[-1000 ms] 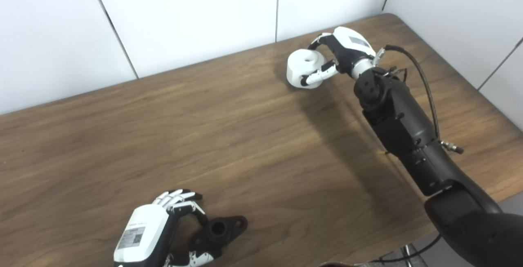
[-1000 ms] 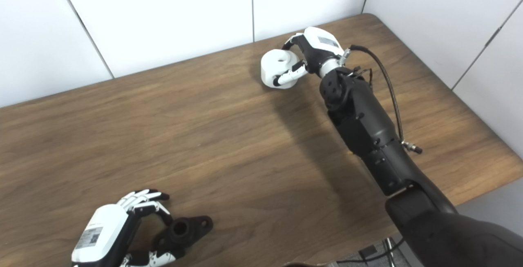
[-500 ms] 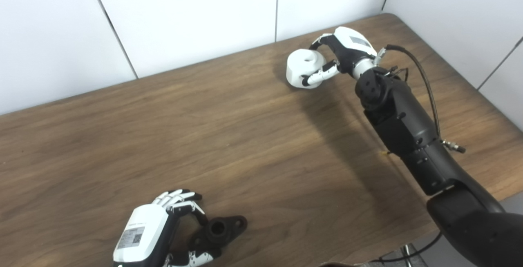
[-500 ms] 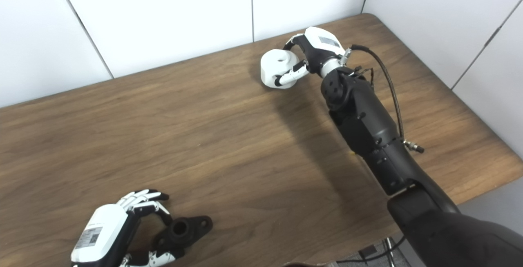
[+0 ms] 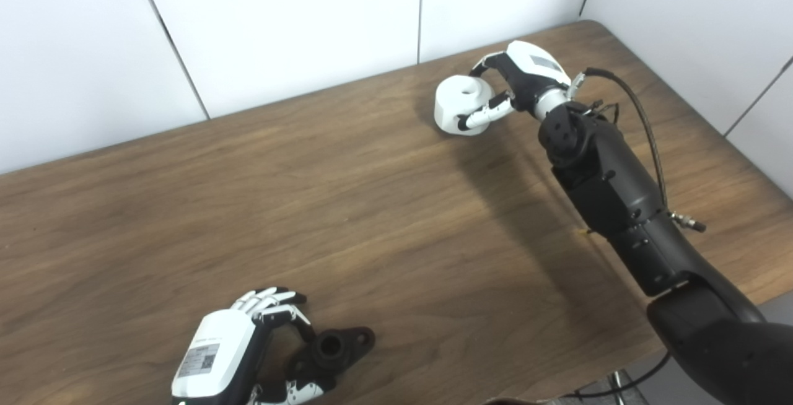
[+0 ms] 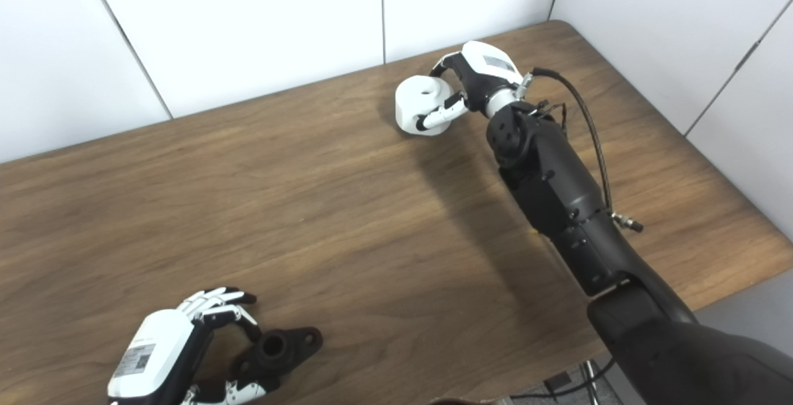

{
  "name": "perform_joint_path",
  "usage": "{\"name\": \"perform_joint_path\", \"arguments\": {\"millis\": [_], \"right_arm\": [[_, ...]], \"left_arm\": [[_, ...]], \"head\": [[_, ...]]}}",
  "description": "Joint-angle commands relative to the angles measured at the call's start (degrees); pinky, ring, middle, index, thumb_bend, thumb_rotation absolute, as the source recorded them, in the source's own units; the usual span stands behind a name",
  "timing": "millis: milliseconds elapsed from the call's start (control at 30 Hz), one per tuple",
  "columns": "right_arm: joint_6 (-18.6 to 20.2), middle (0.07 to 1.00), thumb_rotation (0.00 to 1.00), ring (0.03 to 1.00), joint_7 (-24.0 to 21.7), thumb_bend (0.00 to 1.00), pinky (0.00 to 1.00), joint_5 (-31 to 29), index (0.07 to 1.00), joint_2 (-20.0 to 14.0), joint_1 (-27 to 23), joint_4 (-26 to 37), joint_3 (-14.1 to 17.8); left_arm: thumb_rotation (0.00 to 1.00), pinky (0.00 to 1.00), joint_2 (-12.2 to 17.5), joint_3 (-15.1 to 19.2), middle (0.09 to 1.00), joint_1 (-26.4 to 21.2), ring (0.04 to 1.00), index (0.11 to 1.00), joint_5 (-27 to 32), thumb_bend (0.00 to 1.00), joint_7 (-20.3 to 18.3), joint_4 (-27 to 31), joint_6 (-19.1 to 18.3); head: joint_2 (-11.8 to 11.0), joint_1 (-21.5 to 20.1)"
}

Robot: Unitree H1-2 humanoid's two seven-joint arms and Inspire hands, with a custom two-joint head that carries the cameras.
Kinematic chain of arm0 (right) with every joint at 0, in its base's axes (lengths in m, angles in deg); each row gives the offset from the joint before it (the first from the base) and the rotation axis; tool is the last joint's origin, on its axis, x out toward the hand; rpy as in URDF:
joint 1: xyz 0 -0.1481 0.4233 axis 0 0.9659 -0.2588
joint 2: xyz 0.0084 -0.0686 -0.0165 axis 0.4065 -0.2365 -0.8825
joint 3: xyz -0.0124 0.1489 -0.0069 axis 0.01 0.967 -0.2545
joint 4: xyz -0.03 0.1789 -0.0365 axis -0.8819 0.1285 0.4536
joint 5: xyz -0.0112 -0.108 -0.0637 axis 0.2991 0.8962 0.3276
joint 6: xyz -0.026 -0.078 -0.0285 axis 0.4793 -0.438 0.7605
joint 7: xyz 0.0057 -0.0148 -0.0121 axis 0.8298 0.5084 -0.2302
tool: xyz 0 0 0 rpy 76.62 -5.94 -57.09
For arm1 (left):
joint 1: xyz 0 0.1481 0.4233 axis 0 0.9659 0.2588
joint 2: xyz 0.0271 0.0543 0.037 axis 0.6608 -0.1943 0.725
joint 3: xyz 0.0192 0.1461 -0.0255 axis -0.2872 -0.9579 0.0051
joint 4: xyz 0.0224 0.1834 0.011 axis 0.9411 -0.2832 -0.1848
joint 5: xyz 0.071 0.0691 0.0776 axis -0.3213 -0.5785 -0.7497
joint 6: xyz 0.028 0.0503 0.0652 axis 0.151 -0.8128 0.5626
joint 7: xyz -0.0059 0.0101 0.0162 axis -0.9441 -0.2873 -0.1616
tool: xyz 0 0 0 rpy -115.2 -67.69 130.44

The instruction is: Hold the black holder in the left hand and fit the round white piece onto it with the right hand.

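Observation:
The black holder [image 5: 334, 348] lies flat on the wooden table [image 5: 372, 219] near its front edge, its round socket facing up. My left hand [image 5: 226, 355] is curled around the holder's left end, fingers over it and thumb below. The round white piece [image 5: 460, 100], a short cylinder with a hole in its top, sits at the far side of the table. My right hand [image 5: 517, 80] grips it from the right, fingers behind it and thumb across its front. I cannot tell whether the piece touches the table.
White wall panels [image 5: 279, 27] close off the back and right sides of the table. The table's rounded far right corner [image 5: 591, 24] lies just behind my right hand. A cable [image 5: 644, 126] loops along the right forearm.
My right hand and the white piece have hardly moved. The left hand and the black holder have not moved.

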Motion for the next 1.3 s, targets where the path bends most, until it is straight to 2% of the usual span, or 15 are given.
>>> {"name": "perform_joint_path", "arguments": {"millis": [0,200,233,267,333,767,900,1000,1267], "right_arm": [[0.0,0.882,0.29,0.941,0.7,0.7,0.83,0.7,0.651,-1.7,-2.4,0.8,0.5],[-0.1,0.886,0.27,0.945,1.3,0.69,0.83,0.2,0.617,-1.7,-2.2,0.8,0.7],[-0.2,0.883,0.2,0.943,1.7,0.59,0.83,0.0,0.544,-1.6,-2.1,0.8,0.7],[-0.3,0.879,0.17,0.939,2.0,0.55,0.82,-0.1,0.514,-1.5,-2.0,0.8,0.8],[-0.5,0.871,0.16,0.934,2.7,0.52,0.82,-0.3,0.494,-1.5,-1.9,0.8,0.7],[-1.9,0.833,0.14,0.914,5.9,0.52,0.82,-1.8,0.487,-1.8,-1.0,1.3,0.7],[-3.0,0.825,0.14,0.908,6.5,0.52,0.81,-2.0,0.487,-2.3,-0.4,2.3,0.5],[-3.4,0.823,0.14,0.907,6.4,0.52,0.81,-2.3,0.487,-2.7,0.2,3.8,0.5],[-3.4,0.823,0.14,0.896,2.1,0.52,0.79,-1.3,0.486,-5.0,2.5,14.4,-1.0]], "left_arm": [[0.05,0.86,0.6,-0.2,0.792,1.9,0.85,0.487,0.2,0.52,-2.6,-0.6,-1.7],[0.05,0.86,0.6,-0.2,0.792,1.9,0.85,0.487,0.2,0.52,-2.8,-0.4,-1.9],[0.05,0.86,0.6,-0.1,0.792,1.9,0.85,0.487,0.2,0.52,-2.8,-0.3,-1.9],[0.05,0.86,0.6,-0.1,0.792,1.9,0.85,0.487,0.3,0.52,-2.8,-0.3,-1.9],[0.05,0.87,0.6,-0.1,0.792,1.9,0.851,0.487,0.2,0.52,-2.8,-0.3,-2.0],[0.05,0.86,0.3,-0.2,0.792,1.8,0.85,0.487,-0.1,0.52,-3.1,-0.1,-2.1],[0.05,0.86,-0.1,-0.4,0.792,1.6,0.849,0.487,-0.4,0.52,-3.2,-0.2,-2.2],[0.05,0.86,-0.5,-0.8,0.792,1.5,0.849,0.487,-1.0,0.52,-3.3,-0.5,-2.3],[0.05,0.87,-1.9,-1.8,0.794,0.9,0.852,0.487,-3.0,0.52,-3.3,-1.5,-2.9]], "head": [[0.2,0.0],[0.2,0.0],[0.2,0.0],[0.2,0.0],[0.2,0.0],[0.6,0.3],[1.0,1.7],[1.3,3.4],[2.0,7.1]]}}
